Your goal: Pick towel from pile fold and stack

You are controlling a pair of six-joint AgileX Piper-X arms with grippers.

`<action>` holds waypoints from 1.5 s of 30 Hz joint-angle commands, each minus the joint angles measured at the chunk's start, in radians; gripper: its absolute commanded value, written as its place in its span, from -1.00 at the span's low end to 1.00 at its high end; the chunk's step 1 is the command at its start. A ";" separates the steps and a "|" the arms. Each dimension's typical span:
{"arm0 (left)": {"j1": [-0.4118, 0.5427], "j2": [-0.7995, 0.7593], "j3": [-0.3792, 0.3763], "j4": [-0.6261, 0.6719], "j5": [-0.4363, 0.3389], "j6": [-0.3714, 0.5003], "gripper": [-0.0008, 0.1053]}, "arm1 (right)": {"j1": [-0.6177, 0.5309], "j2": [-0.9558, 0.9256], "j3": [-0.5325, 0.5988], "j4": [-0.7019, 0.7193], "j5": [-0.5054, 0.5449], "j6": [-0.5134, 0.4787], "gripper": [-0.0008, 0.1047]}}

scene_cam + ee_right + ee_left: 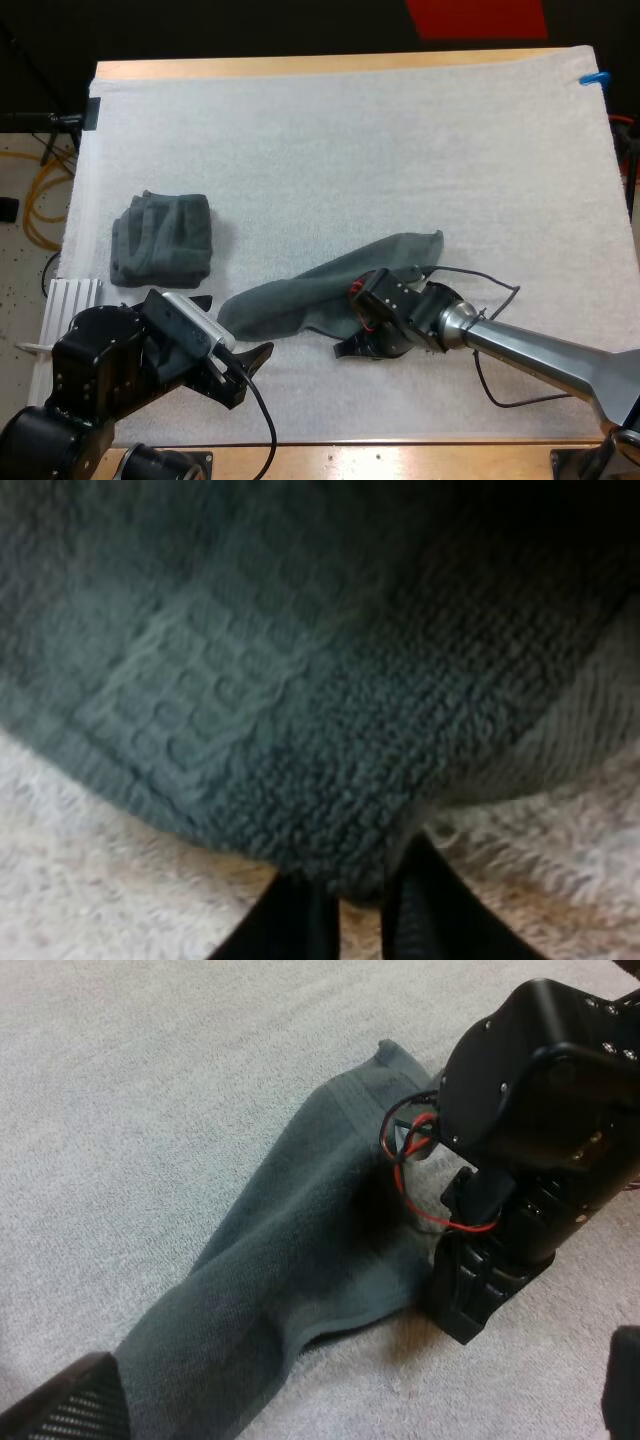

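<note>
A loose dark grey-green towel (330,288) lies stretched across the middle of the mat. My right gripper (350,348) is at its near edge, and in the right wrist view the gripper (355,912) is shut, pinching the towel's hem (300,730). My left gripper (228,330) is at the towel's left end with its fingers wide apart, open. In the left wrist view the towel's end (260,1290) runs in between the left fingers (60,1410), with the right arm's gripper (470,1300) down at the towel's edge. A folded towel stack (162,238) rests at the mat's left.
The white mat (400,150) covers the table, with wide bare room at the back and right. A white ribbed block (72,300) sits off the mat's left edge near the stack. A black cable (495,300) loops beside the right arm.
</note>
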 commanded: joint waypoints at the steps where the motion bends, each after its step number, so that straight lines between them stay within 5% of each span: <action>1: -0.005 -0.004 -0.003 0.001 -0.001 -0.008 0.74 | -0.001 -0.002 -0.003 0.010 0.026 -0.026 -0.99; 4: -0.005 -0.004 -0.003 0.001 -0.001 0.006 0.74 | -0.001 -0.028 -0.003 0.085 0.057 -0.108 -0.99; 11: -0.005 -0.004 0.030 0.001 -0.001 0.043 0.74 | -0.001 -0.162 0.017 0.327 0.305 -0.260 -0.99; 18: -0.014 0.007 0.113 0.001 0.007 0.041 0.74 | -0.001 -0.282 0.116 0.333 0.277 -0.251 -0.99; 22: -0.097 0.060 0.164 0.001 -0.004 0.034 0.74 | -0.001 -0.322 0.167 0.370 0.261 -0.187 -0.99; 35: -0.471 0.467 0.169 -0.059 -0.333 0.025 0.74 | -0.001 -0.363 0.199 0.374 0.254 -0.128 -0.99; 45: -0.532 0.780 0.169 -0.201 -0.418 -0.052 0.65 | -0.001 -0.363 0.199 0.369 0.254 -0.128 -0.99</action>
